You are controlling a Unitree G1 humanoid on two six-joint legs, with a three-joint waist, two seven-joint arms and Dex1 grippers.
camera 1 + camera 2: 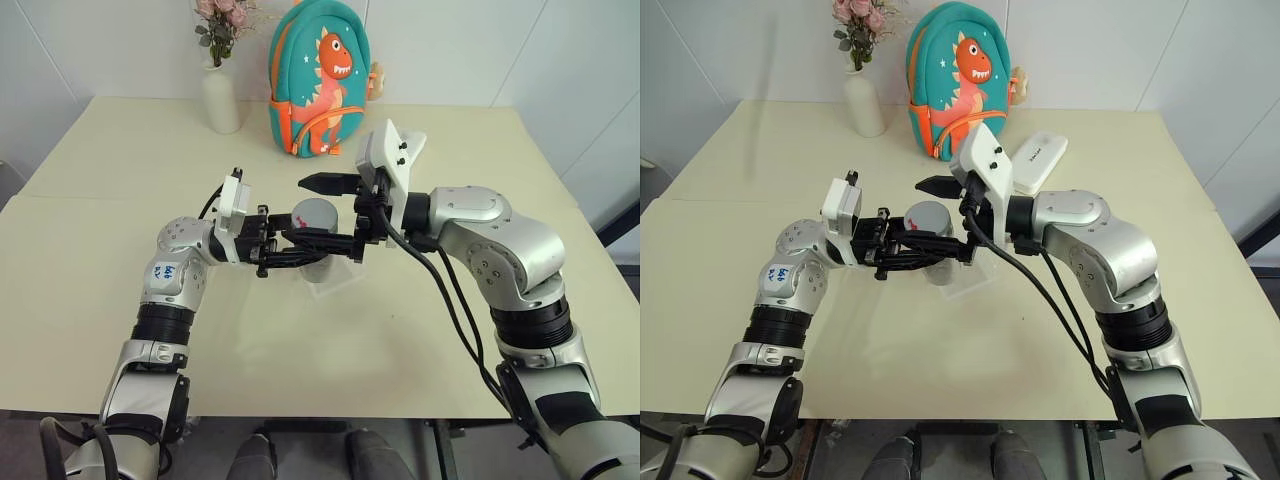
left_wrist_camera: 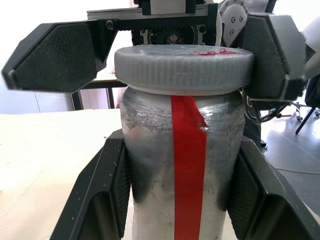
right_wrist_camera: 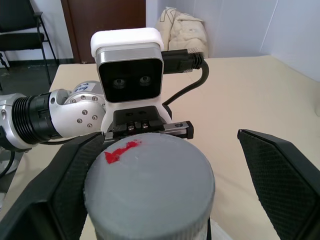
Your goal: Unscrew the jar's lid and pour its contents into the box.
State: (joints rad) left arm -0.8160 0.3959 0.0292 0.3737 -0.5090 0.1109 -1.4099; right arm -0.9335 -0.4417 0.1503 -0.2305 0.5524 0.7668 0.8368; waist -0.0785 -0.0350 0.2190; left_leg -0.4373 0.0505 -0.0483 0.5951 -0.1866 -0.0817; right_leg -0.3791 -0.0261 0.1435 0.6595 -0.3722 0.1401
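The jar (image 2: 180, 175) stands upright, long axis vertical, lid (image 2: 184, 67) pointing up, held above the beige table (image 1: 120, 300) near its middle. It is silvery and cloudy with a red stripe down its side – its contents cannot be made out. The flat grey lid bears a red smear. The left gripper (image 1: 300, 250) is clamped on the jar's body; the right gripper (image 3: 160, 195) is spread wide – a finger on either side of the lid. The clear box (image 1: 335, 278) sits just beneath, contents unclear
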